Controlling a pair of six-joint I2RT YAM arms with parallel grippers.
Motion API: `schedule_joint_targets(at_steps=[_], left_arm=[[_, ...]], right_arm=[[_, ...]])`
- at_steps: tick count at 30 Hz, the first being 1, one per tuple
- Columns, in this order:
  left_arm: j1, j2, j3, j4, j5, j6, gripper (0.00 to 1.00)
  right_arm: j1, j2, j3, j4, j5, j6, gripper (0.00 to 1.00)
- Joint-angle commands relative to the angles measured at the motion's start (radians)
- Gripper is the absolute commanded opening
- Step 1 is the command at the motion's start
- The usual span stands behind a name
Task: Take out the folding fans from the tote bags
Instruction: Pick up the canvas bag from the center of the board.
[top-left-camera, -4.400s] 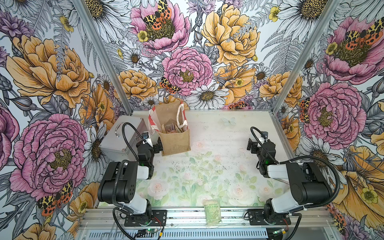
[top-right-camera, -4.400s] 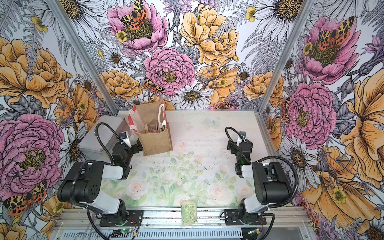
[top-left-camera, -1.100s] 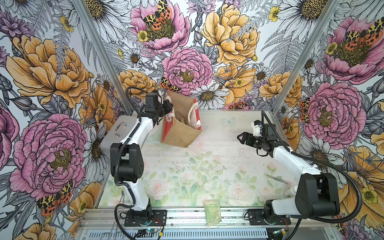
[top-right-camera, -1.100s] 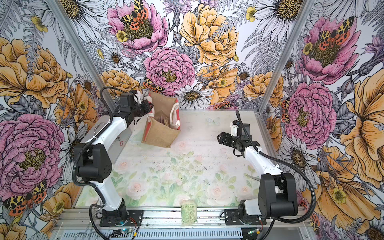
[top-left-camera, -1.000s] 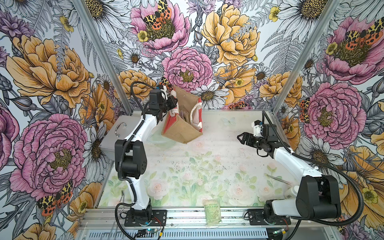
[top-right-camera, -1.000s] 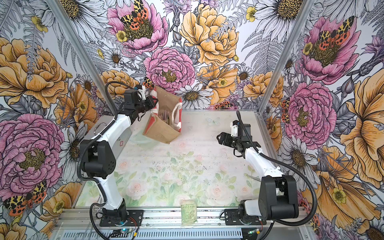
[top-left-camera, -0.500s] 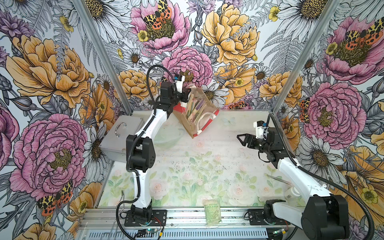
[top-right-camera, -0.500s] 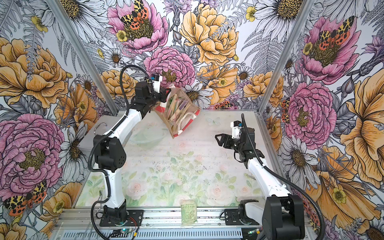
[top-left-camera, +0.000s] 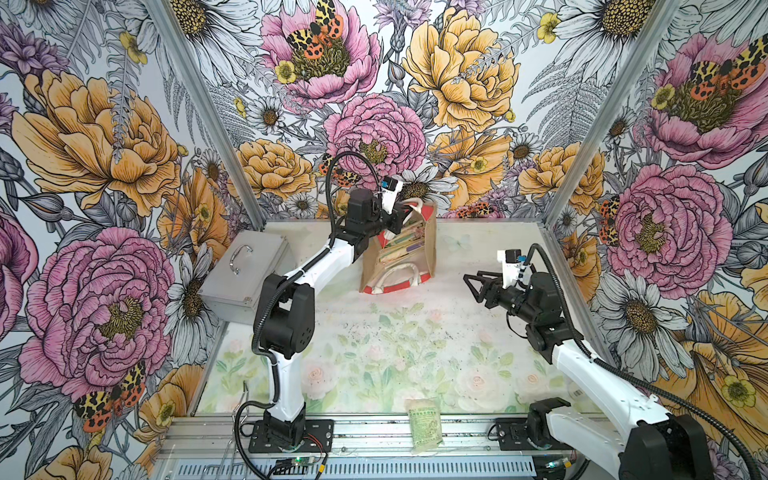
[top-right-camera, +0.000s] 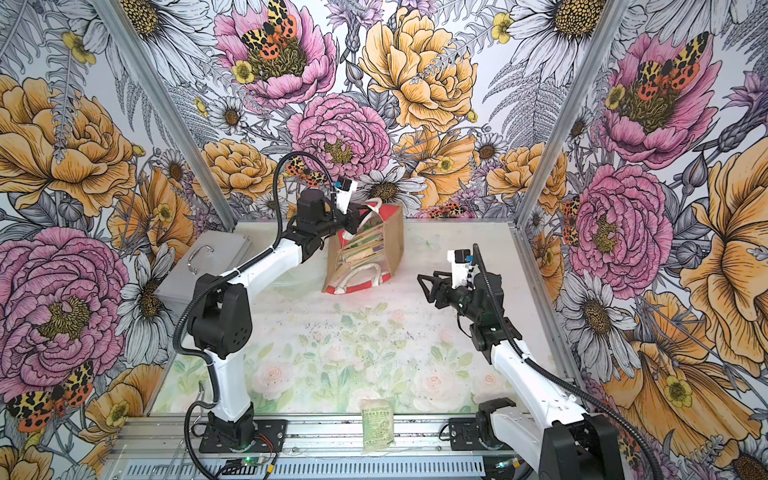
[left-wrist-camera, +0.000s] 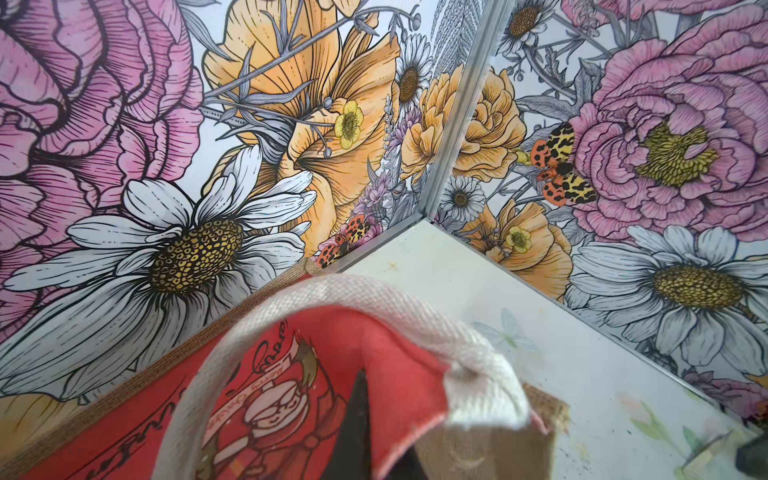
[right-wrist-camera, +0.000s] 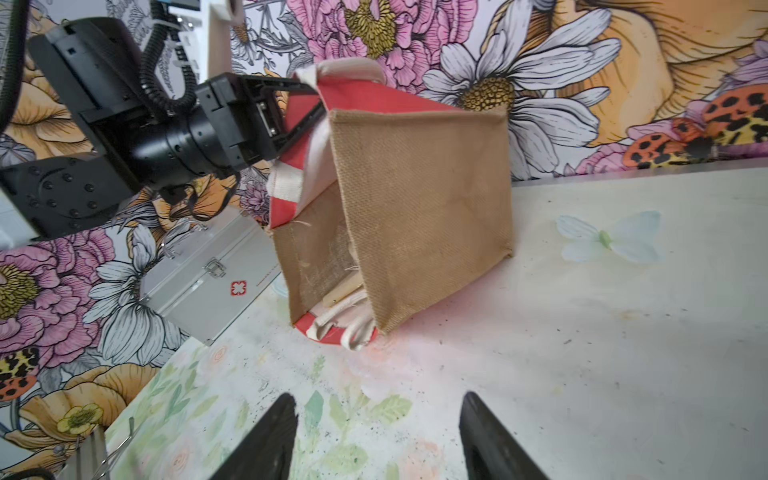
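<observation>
Folding fans (top-left-camera: 401, 246) of pale wood with green and purple cloth lie bundled inside the tote bag (top-left-camera: 430, 232). The bag is tipped over, with its mouth facing the front and its lower rim on the table (top-left-camera: 415, 332). At the upper red-striped rim, beside a white handle, the left gripper (right-wrist-camera: 305, 110) is clamped on the bag and holds that side up. Well apart on the bag's right, the right gripper (top-left-camera: 471, 286) hangs with jaws spread and empty, pointing at the burlap side. A grey metal case (top-left-camera: 245, 270) sits on the bag's left.

Bright even light, blurred wrist foregrounds
</observation>
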Motion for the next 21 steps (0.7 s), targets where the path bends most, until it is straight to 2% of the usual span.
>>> schedule_joint_targets(at_steps=[1, 10, 16, 21], left_arm=[[-0.019, -0.043, -0.007, 0.103, 0.021, -0.072, 0.00], [-0.005, 0.015, 0.072, 0.103, 0.040, -0.208, 0.00], [-0.015, 0.025, 0.092, 0.103, 0.017, -0.255, 0.00], [-0.020, 0.021, 0.087, 0.103, 0.003, -0.264, 0.00]], right_arm=[[0.090, 0.013, -0.035, 0.150, 0.134, -0.101, 0.57], [0.335, 0.195, 0.018, 0.329, 0.292, -0.189, 0.41], [0.402, 0.441, 0.093, 0.500, 0.389, -0.140, 0.24], [0.438, 0.597, 0.182, 0.573, 0.464, -0.125, 0.21]])
